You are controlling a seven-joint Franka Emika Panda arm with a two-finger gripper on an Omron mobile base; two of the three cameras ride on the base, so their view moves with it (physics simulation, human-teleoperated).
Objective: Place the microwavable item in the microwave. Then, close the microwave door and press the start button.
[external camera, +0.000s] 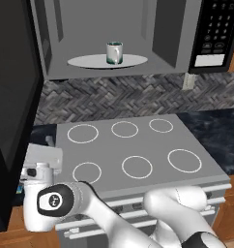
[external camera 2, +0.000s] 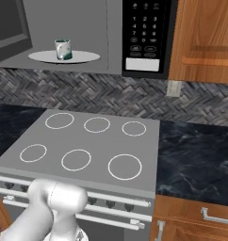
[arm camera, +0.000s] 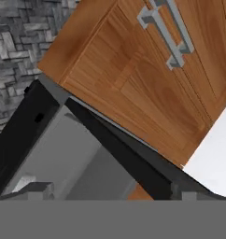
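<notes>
Mug (external camera: 114,53) on turntable (external camera: 85,61), microwave door (external camera: 12,111) wide open beside arm; fingers' state unclear.

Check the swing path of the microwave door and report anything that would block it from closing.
Nothing visible blocks it. The mug sits well inside on the turntable, back from the cavity's front edge. The microwave door stands open at left.

The mug (external camera: 114,52) looks glazed and glossy on the pale, smooth turntable (external camera: 85,61) inside the microwave (external camera: 138,29), matt grey within. Below it: rough herringbone stone backsplash (external camera: 119,97), matt cooktop (external camera: 138,140) (polished dark marble counter (external camera 2: 196,150) beside), warm grained wood cabinet (external camera 2: 205,33).
</notes>
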